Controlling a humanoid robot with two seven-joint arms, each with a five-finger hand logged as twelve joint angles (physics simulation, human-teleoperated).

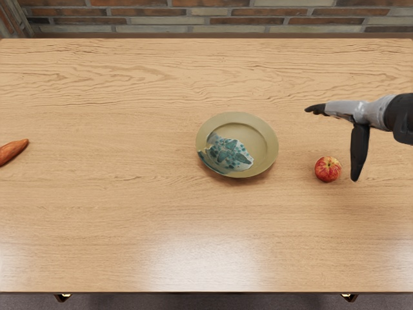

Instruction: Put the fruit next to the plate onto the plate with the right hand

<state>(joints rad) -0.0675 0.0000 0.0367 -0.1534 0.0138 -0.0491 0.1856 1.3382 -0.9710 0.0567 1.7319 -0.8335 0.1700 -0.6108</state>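
Observation:
A red apple (328,168) sits on the wooden table to the right of a round olive plate (261,134) with a blue-green pattern on part of it. The plate holds nothing. My right hand (345,139) comes in from the right edge and hovers just right of and above the apple, apart from it. Its fingers are spread, one pointing left and others hanging down beside the apple, holding nothing. The left arm does not show.
An orange-red carrot-like object (11,152) lies at the table's far left edge. A brick wall (206,16) runs behind the table's far edge.

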